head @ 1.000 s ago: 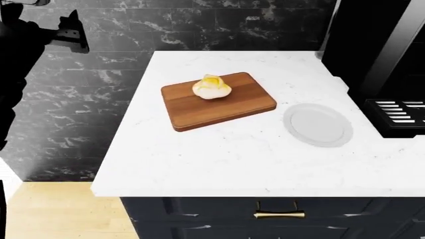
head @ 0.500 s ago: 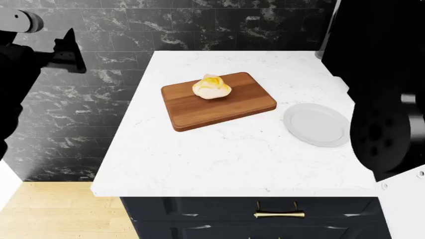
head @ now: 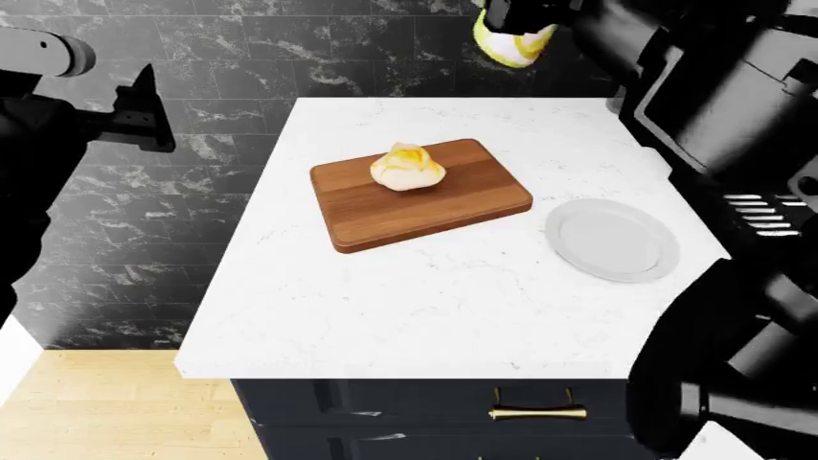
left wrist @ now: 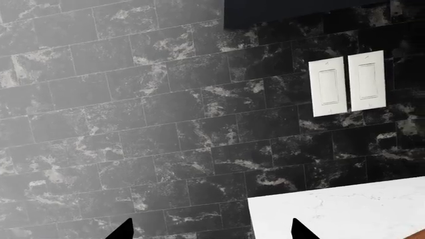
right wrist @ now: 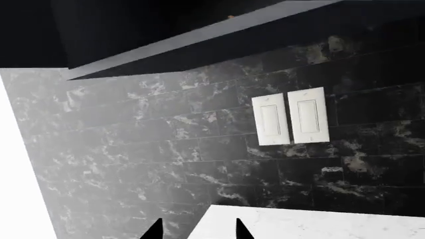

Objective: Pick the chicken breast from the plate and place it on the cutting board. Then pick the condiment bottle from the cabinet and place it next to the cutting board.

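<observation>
1. Reddish-brown wood is showing in the head view, where the cutting board is lying on the white marble counter with the chicken breast sitting on its far half.
2. Lying just beside the board toward the robot's right, the plate is sitting bare and not touching the board.
3. At the top edge of the head view, the right gripper is gripping the condiment bottle, whose yellow body with pale swirls is hanging above the far edge of the counter, well apart from the board.
4. In the right wrist view, two dark fingertips are standing fairly close together, facing the black marble wall tiles and a pair of white wall switches; the bottle itself is not showing there.
5. Off to the left of the counter, the left gripper is hanging in the air over the tiled wall; its fingertips are standing wide apart in the left wrist view, holding nothing.
</observation>
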### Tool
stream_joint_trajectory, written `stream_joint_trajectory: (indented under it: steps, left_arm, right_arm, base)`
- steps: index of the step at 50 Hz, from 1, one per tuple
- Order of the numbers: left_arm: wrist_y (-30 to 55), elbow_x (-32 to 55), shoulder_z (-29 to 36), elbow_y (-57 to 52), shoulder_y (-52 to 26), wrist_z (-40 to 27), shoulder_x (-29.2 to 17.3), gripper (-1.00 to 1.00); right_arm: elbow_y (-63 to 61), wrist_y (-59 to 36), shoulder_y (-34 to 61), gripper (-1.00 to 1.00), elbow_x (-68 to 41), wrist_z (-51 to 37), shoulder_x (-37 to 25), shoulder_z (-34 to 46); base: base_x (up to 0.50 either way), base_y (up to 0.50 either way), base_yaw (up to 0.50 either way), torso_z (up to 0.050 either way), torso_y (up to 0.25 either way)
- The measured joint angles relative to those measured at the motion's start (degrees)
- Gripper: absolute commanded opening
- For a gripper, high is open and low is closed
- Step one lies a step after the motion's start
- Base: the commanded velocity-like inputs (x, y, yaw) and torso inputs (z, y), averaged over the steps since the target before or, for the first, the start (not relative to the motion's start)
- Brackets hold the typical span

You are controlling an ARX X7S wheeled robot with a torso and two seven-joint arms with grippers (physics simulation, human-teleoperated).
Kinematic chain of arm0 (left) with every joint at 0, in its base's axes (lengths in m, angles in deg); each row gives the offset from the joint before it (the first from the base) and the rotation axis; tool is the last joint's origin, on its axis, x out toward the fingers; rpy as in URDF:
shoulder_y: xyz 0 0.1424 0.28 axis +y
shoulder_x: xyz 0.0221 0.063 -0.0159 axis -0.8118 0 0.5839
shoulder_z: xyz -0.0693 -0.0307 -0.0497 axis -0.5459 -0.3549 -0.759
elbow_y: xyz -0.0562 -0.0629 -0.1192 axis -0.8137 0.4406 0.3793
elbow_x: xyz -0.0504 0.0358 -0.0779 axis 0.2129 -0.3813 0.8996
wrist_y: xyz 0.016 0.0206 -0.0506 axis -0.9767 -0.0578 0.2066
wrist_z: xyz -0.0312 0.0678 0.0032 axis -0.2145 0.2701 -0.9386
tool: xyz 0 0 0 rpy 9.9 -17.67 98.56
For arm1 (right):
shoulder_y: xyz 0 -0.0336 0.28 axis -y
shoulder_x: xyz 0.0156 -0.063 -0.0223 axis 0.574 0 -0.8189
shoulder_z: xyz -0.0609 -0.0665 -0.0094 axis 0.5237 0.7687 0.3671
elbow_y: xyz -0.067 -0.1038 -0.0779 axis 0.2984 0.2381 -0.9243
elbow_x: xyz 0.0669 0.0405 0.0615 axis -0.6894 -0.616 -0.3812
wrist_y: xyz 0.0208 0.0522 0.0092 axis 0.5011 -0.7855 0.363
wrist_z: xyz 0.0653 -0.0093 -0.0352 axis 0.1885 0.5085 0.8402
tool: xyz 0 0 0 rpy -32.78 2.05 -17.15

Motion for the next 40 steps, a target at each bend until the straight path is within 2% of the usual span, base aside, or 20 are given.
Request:
stream_joint_trajectory:
  steps: [10,18,30,40]
  left_arm:
    - [1.6,1.2,-0.7,-3.2,1.1,-0.7,-0.5,1.0]
    - [2.6,1.8,-1.0,-4.8,1.7,-1.2,-0.8,1.0]
    - [2.9,1.9,-0.5,-5.5,1.8,-1.4,-0.6,1.0]
    - [2.8,1.8,-0.2,-5.4,1.6,-1.3,-0.7,1.0]
  right_arm:
    - [-12.5,3.7,-15.1,-1.0,-9.8,-6.7,-2.3,2.6]
    - [-18.2,5.9,-23.1,-1.0,-12.6,-8.7,-3.5,3.8]
    - [-23.1,8.6,-30.5,-1.0,-9.5,-8.7,-6.1,7.3]
    - [-23.9,11.2,-33.1,-1.0,-3.2,-6.9,-8.7,12.6]
  base:
    - [0.0,0.0,0.0,0.0,0.001]
    - [0.0,0.0,0.0,0.0,0.0]
    - [0.0,0.0,0.0,0.0,0.0]
    - [0.0,0.0,0.0,0.0,0.0]
